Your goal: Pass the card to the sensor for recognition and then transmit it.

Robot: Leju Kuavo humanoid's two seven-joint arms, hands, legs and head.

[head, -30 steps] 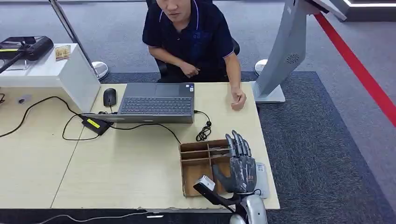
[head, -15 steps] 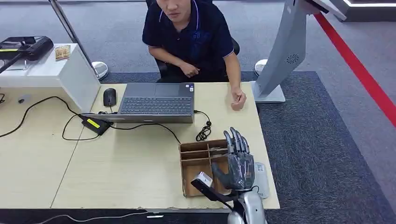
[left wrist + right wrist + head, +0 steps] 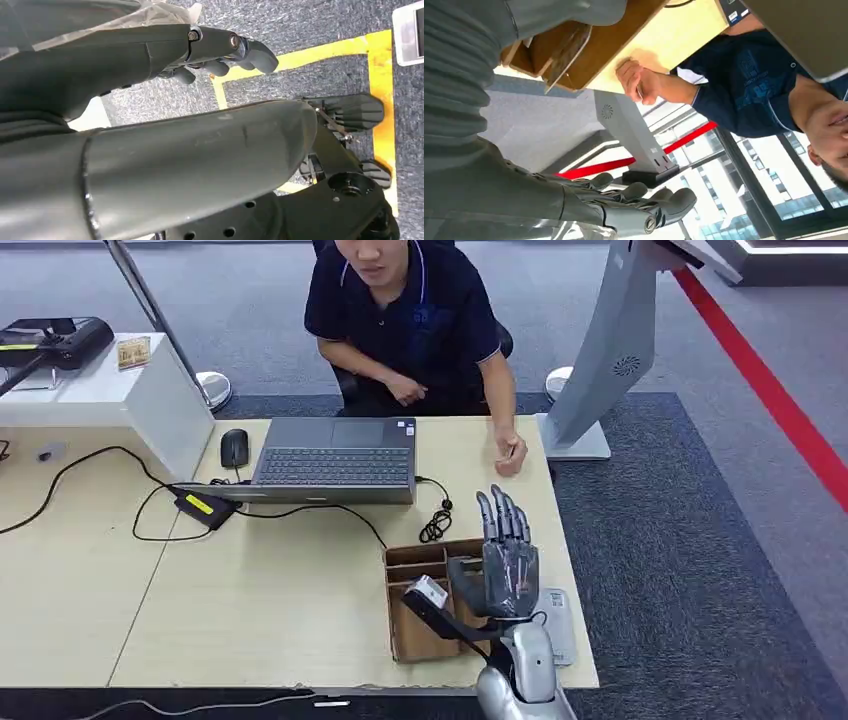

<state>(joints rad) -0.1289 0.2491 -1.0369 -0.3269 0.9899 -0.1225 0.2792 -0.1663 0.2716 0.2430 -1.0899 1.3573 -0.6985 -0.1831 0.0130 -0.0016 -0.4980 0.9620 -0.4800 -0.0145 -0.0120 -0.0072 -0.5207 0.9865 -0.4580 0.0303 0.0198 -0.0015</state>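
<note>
My right hand [image 3: 508, 565] hovers above a wooden divided box [image 3: 394, 612] near the table's front right corner. Its fingers point up and apart and hold nothing. In the right wrist view the fingers [image 3: 634, 197] are loosely spread, with the box [image 3: 599, 40] beyond them. I cannot pick out a card in the box. A flat white device [image 3: 558, 625] lies on the table just right of the box. My left hand [image 3: 220, 47] hangs beside my body over the carpet, fingers loosely bent with nothing in them.
A person [image 3: 410, 320] sits across the table, one fist [image 3: 510, 455] resting on the tabletop. A laptop [image 3: 335, 460], mouse [image 3: 234, 447], black adapter [image 3: 205, 506] and cables lie at the middle. A white kiosk stand [image 3: 600, 370] rises at the right.
My right hand has lifted and moved forward over the box, towards the person. The person's fist stays where it was.
</note>
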